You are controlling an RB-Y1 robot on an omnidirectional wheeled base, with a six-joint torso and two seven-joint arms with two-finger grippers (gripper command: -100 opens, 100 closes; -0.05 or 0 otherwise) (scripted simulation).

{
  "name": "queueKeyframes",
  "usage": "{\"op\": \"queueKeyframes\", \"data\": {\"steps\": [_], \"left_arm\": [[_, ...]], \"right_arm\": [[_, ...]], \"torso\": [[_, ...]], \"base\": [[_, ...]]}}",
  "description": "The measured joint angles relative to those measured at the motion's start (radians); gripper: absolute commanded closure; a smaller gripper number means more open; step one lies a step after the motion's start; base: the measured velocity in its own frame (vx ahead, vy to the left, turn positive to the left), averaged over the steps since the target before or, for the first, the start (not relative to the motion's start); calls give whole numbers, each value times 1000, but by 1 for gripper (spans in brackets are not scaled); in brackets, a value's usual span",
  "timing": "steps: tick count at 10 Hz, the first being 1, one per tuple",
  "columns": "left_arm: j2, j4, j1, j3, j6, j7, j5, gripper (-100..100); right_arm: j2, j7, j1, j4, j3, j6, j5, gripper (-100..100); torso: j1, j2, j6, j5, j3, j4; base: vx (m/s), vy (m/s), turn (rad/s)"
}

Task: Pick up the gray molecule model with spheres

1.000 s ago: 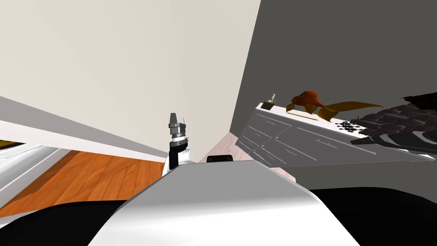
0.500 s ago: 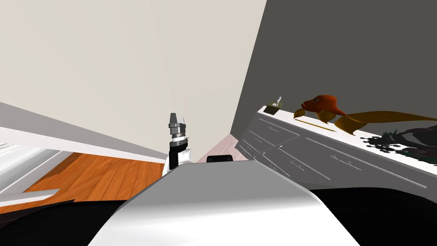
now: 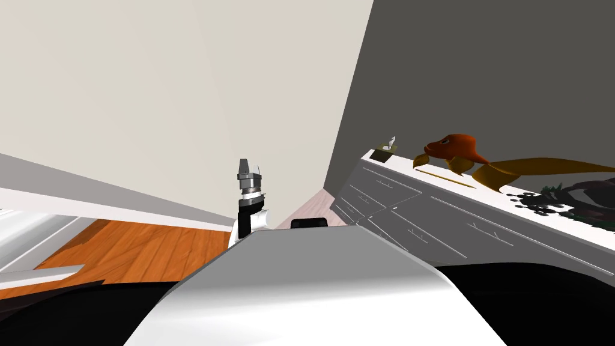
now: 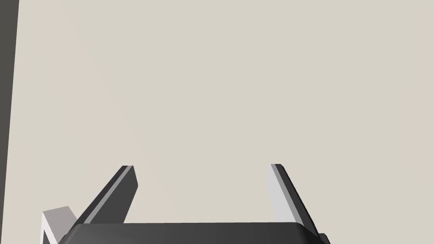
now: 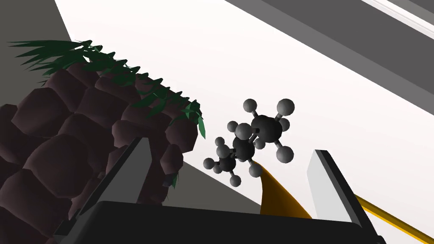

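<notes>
While hovering short of the target with the right tool spread wide and empty, frames the gray molecule model between the fingers, resting on the white counter beside a dark rock mound with green fronds and near the yellow tail fin of a fish figure. Risks snagging a finger on rock or fin during the approach, or pinching one outer sphere and rolling the model away. Holds the left tool raised, open, empty.
</notes>
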Motion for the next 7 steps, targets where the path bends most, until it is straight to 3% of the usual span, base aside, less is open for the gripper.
{"op": "queueKeyframes", "data": {"steps": [4,5,6,7], "left_arm": [[0,0,0,0,0,0,0,0],[0,0,0,0,0,0,0,0],[0,0,0,0,0,0,0,0],[0,0,0,0,0,0,0,0]], "right_arm": [[0,0,-1,-2,-1,-2,-1,100],[0,0,-1,-2,-1,-2,-1,0],[0,0,-1,-2,-1,-2,-1,100],[0,0,-1,-2,-1,-2,-1,0]], "torso": [[-3,2,3,0,2,1],[-3,3,3,0,2,1],[-3,3,3,0,2,1],[-3,3,3,0,2,1]], "base": [[1,2,5],[0,0,0],[0,0,0],[0,0,0]]}}
